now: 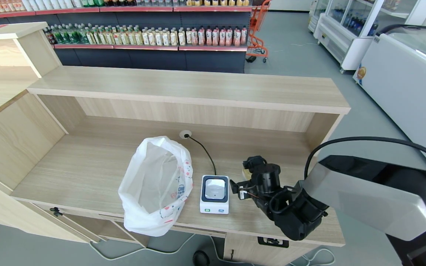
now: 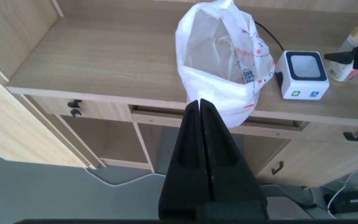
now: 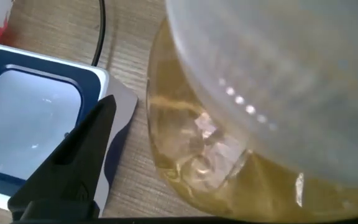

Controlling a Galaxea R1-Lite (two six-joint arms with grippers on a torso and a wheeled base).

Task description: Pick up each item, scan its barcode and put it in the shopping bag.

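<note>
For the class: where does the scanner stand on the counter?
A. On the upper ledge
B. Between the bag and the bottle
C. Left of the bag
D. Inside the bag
B: the scanner stands on the counter with the bag on its left and the bottle on its right.

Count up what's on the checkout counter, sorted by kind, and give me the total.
white plastic shopping bag: 1
barcode scanner: 1
bottle of yellowish drink: 1
black cable: 1
Total: 4
</note>
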